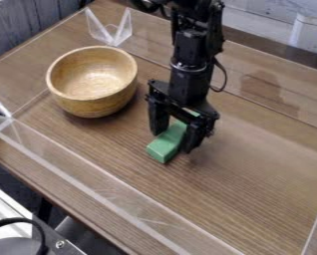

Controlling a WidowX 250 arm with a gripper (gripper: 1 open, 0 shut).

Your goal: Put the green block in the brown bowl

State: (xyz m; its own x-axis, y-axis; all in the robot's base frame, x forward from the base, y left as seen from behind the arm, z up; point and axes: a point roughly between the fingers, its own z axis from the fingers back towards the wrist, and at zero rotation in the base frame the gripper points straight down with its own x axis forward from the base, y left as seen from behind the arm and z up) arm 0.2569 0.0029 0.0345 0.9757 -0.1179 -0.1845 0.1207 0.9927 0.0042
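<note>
1. Bowl, the brown one [92, 82], round and wooden, sits upright on the table to the left of my gripper [178, 127] and farther back, apart from it. I see no green inside the part of its interior facing me.
2. Green block [166, 143] lies on the wooden table [237, 189] right at my gripper, between the spread fingers, its near end poking out toward the camera. The black fingers cover part of it, so I can't tell whether they touch it.
3. My gripper stands wide, pointing down over the block, with one finger to either side.
4. Black cable [222, 75] loops out from the arm, above and to the right of my fingertips.
</note>
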